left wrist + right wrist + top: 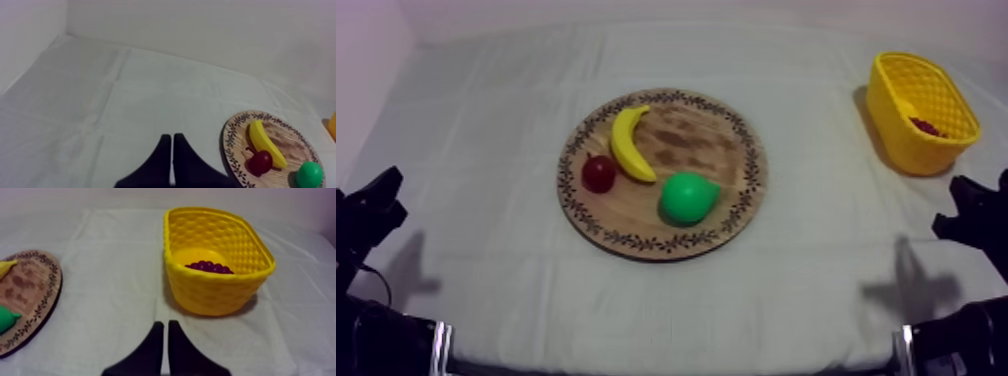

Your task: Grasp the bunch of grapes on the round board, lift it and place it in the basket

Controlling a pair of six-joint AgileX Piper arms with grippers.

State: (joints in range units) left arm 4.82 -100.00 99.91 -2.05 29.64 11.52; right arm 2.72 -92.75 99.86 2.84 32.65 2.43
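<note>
My left gripper is resting with its fingers pressed together, holding nothing. The wooden board with the banana, small red fruit and pear is lying ahead to its right. My right gripper is likewise closed and empty, and the bunch of grapes is sitting inside the yellow basket just ahead of it.

Nothing readable is showing on any surface, whether words, labels, brands, numbers or signs. The wooden board is carrying a dark ornamental pattern around its rim, not letters, and the yellow basket is showing plain latticed walls.
</note>
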